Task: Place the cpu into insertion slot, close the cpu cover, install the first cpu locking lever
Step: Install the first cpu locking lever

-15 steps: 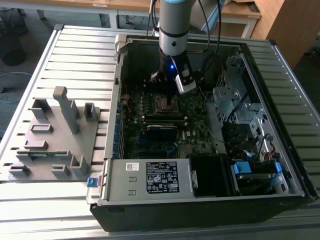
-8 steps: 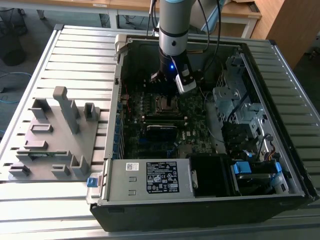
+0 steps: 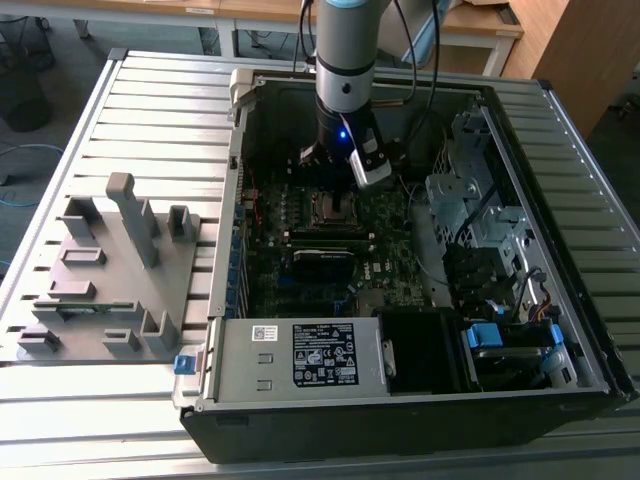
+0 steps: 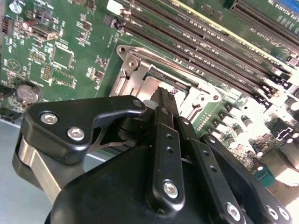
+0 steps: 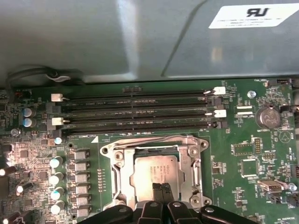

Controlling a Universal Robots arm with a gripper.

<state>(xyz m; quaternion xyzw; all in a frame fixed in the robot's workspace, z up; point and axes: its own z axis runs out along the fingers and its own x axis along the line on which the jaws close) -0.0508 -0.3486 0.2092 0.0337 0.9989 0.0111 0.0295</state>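
Open case on slatted bench | cpu (image 5: 155,175) seated in slot (image 5: 122,175) | cover (image 5: 154,148) down | my gripper (image 5: 162,191) fingertips together, touching cpu | lever pending

I've got the computer case (image 3: 420,300) lying open on the slatted worktop (image 3: 150,110), toward the exterior view's right edge. Fixture block (image 3: 110,275) sits beside it, near the left edge. Inside, the cpu (image 5: 155,175) lies in the insertion slot (image 5: 122,172), memory slots (image 5: 135,109) just beside it.
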